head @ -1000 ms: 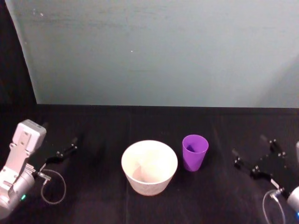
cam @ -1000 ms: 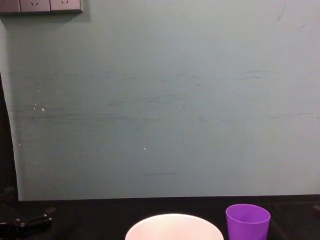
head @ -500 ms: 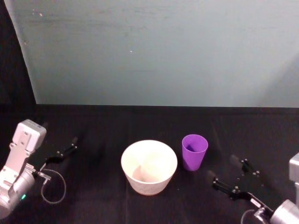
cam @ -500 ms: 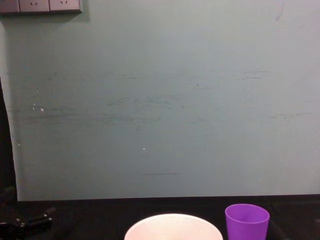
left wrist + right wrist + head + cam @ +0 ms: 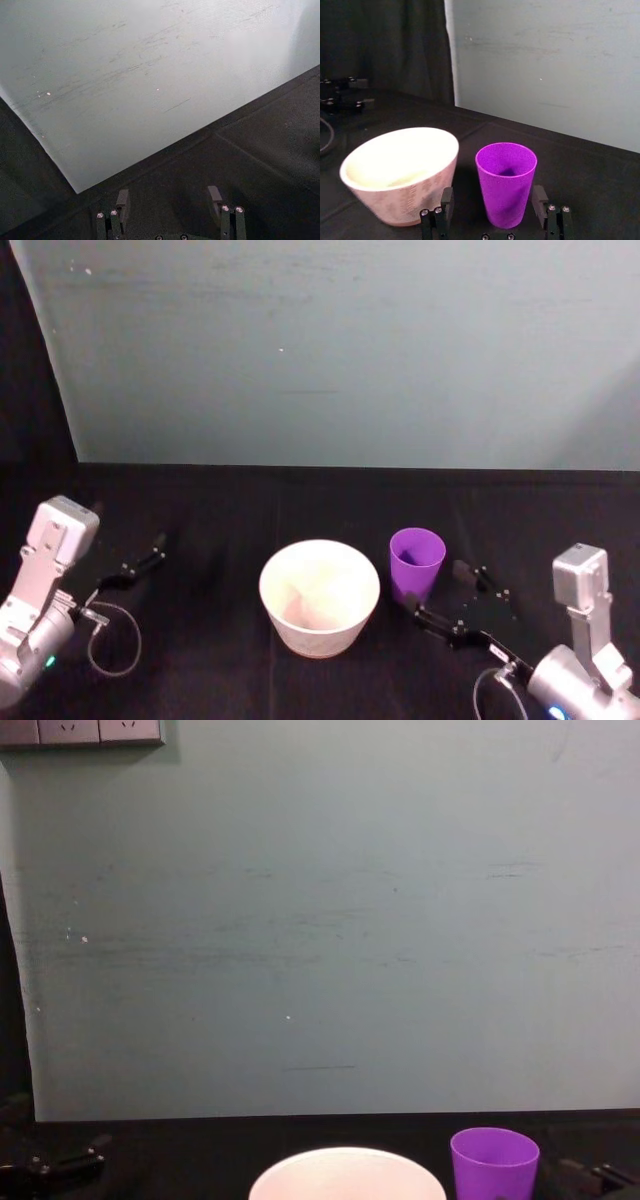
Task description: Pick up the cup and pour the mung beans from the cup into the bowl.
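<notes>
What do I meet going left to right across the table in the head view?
left gripper, open and parked → bowl → cup → right gripper, open, fingertips close beside the cup

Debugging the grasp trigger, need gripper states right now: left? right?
Left gripper: open, empty, parked at the left of the black table.
Right gripper: open, empty, right beside the small bright-purple plastic cup, not gripping it.

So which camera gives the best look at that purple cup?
The right wrist view: the cup stands close and whole, rim to base, in front of the open right gripper. The head view has it small, from above, beside the bowl. The chest view cuts off its base.
</notes>
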### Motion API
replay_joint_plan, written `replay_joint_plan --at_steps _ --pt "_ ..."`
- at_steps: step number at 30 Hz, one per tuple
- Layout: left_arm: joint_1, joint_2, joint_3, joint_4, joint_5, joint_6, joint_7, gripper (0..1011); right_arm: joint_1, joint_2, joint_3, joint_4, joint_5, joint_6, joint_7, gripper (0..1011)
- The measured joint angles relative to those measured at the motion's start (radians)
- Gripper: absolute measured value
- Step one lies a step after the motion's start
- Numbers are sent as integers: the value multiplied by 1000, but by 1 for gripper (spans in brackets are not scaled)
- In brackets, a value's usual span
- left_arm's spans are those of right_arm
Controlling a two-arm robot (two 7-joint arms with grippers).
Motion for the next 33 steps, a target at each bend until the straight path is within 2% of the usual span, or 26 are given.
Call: replay_joint_plan --at_steps 7,17,25,33 --pt "0 0 0 0 0 0 0 1011 39 -50 1 57 -40 -9 -24 1003" --pt "0 0 0 0 0 0 0 1011 99 -114 9 153 -57 -28 -13 1003" --pt "0 0 0 0 0 0 0 1011 129 -142 18 193 -63 -24 11 1003" --pt "0 0 0 0 0 0 0 1011 138 -153 20 197 -95 -10 9 1003"
